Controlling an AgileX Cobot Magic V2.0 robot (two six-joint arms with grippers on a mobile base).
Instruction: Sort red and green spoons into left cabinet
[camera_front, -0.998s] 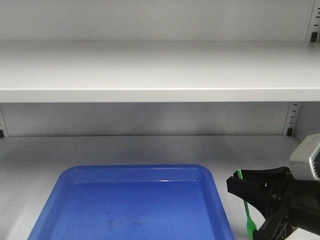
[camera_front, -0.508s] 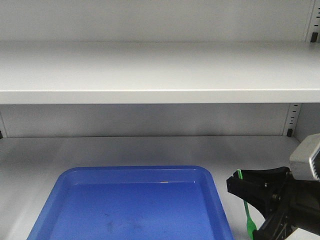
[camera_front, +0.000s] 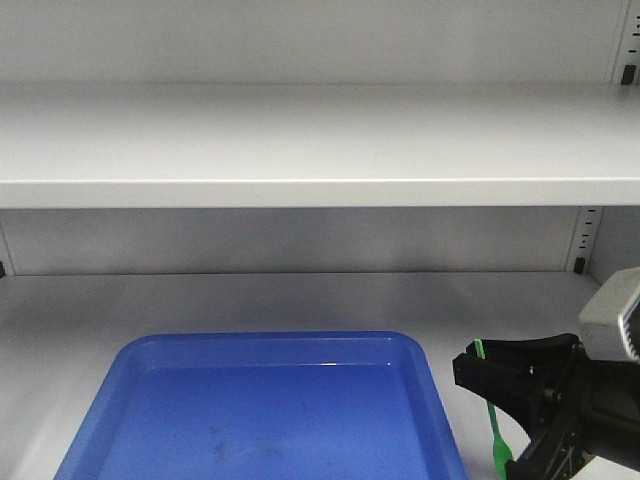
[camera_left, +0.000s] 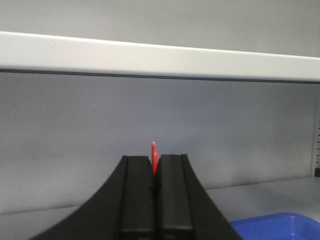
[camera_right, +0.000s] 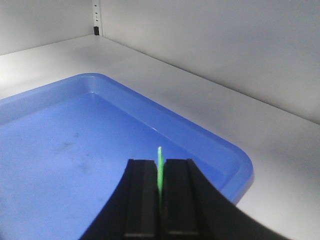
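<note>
The left cabinet (camera_front: 320, 150) fills the front view as wide grey shelves with slotted uprights. At the lower right of that view my right gripper (camera_front: 470, 372) is shut on the green spoon (camera_front: 496, 435), which hangs down past the black fingers. In the right wrist view the green spoon (camera_right: 159, 159) pokes out edge-on from my right gripper (camera_right: 160, 172), above the blue tray. My left gripper (camera_left: 155, 165) is shut on the red spoon (camera_left: 154, 151), with only the tip showing, in front of the cabinet's back wall and below a shelf edge (camera_left: 150, 55). The left gripper is outside the front view.
A blue plastic tray (camera_front: 150, 400) lies on the lower shelf, front left of centre, with nothing in it; its corner (camera_left: 280, 225) also shows in the left wrist view. Bare shelf surface (camera_right: 280, 145) runs to the right of the tray (camera_right: 75, 130) and behind it.
The whole front view sits a touch lower in frame than one second ago. The right gripper and the green spoon keep their place relative to the tray.
</note>
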